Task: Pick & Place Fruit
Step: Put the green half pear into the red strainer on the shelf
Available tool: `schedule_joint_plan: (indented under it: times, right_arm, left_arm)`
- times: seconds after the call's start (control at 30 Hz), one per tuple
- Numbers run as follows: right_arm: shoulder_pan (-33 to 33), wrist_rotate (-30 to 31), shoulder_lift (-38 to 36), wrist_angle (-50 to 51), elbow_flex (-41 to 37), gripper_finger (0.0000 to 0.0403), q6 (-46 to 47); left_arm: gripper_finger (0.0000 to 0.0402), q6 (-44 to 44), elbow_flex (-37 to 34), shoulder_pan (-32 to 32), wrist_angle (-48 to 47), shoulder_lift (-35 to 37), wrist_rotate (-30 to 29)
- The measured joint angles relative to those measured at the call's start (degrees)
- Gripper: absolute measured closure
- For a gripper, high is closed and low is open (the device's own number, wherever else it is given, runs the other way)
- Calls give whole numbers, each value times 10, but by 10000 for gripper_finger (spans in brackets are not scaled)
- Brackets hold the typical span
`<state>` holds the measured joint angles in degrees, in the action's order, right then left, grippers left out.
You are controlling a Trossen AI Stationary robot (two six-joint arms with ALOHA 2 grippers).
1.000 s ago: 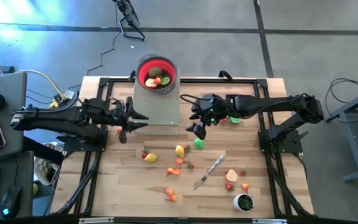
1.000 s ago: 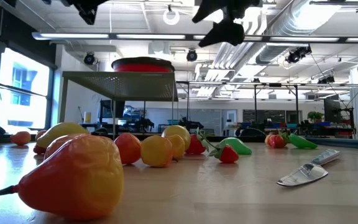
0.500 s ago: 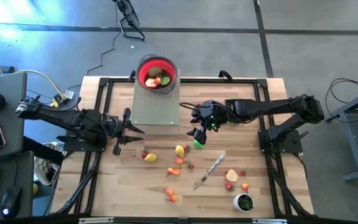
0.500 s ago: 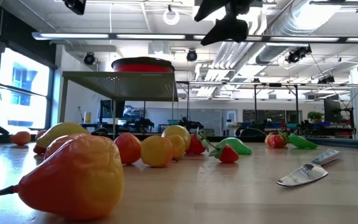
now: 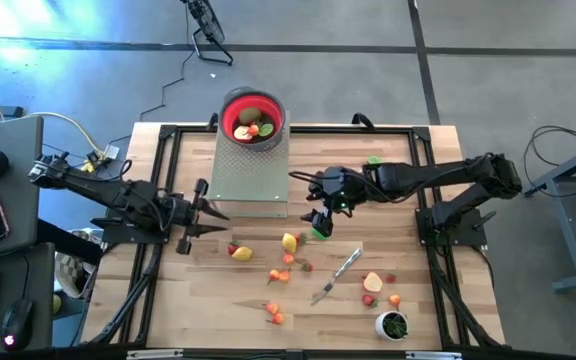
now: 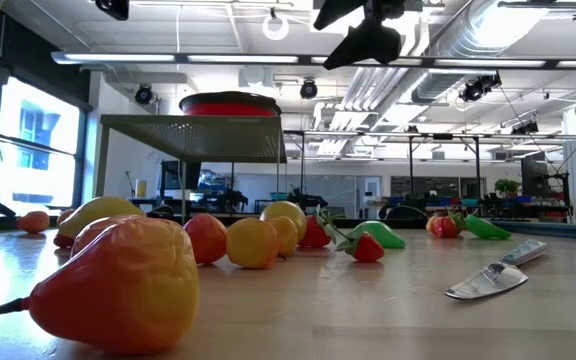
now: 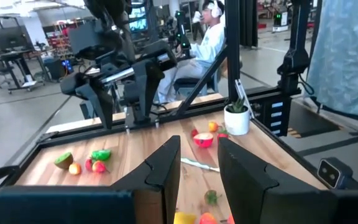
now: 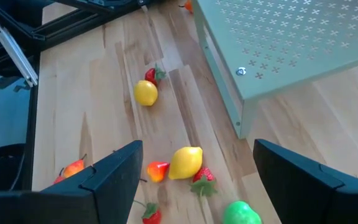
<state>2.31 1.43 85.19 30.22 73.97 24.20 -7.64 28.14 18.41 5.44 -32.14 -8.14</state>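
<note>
near the centre of the high view, the right gripper (image 5: pixel 315 217) hangs over the wooden table (image 5: pixel 418 310) with its 2 fingers spread wide and nothing between them, high above a round green toy fruit (image 5: pixel 319 231) and a yellow toy lemon (image 5: pixel 289 241). its wrist view looks down between the wide fingers (image 8: pixel 114 171) at the lemon (image 8: pixel 186 162), the green fruit (image 8: pixel 240 213), a small red strawberry piece (image 8: pixel 158 169) and a round yellow fruit (image 8: pixel 145 93). at centre-left of the high view, the left gripper (image 5: pixel 206 210) sits at the near edge of the grey perforated metal stand (image 5: pixel 251 170), fingers drawn to a narrow gap and holding nothing, as its wrist view shows (image 7: pixel 197 171). at top centre, a red bowl (image 5: pixel 252 115) on the stand's far end holds a few fruit pieces. more small red, orange and yellow fruit pieces (image 5: pixel 280 275) are scattered across the lower middle of the table, around a silver knife (image 5: pixel 337 276). a small white cup with green contents (image 5: pixel 392 324) stands at lower right. in the left wrist view, a person (image 7: pixel 201 40) sits beyond the table.
</note>
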Motion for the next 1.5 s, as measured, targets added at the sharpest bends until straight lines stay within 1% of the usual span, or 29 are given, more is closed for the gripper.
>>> schedule_joint_plan:
  times: [0.23,0.33,0.37,0.53,0.87,0.93,1.0,1.1,1.23,1.37,1.5]
  right_arm:
    - [0,-1,0,-1,0,103,-26]
    - [0,-1,0,-17,0,103,-43]
    - [0,-1,0,-28,0,103,-39]
    - [1,2,0,-90,0,103,47]
    - [58,78,0,-135,0,103,74]
    - [66,90,0,-124,0,103,82]
    - [70,96,0,-92,0,103,104]
    - [71,100,4,-27,0,103,144]
    - [71,122,7,62,0,103,185]
    - [66,143,17,105,0,103,211]
    - [62,150,34,98,1,103,211]
  left_arm:
    - [298,3,0,0,0,10,1]
    - [297,4,0,0,0,10,1]
    - [298,5,0,0,0,10,1]
    - [297,24,0,0,0,10,1]
    - [297,26,0,0,0,10,2]
    - [297,26,0,0,0,10,2]
    - [297,26,0,0,1,10,2]
    - [297,26,0,0,0,10,2]
    - [297,26,0,0,1,10,2]
    - [297,26,0,0,0,10,2]
    - [297,26,0,0,1,10,2]
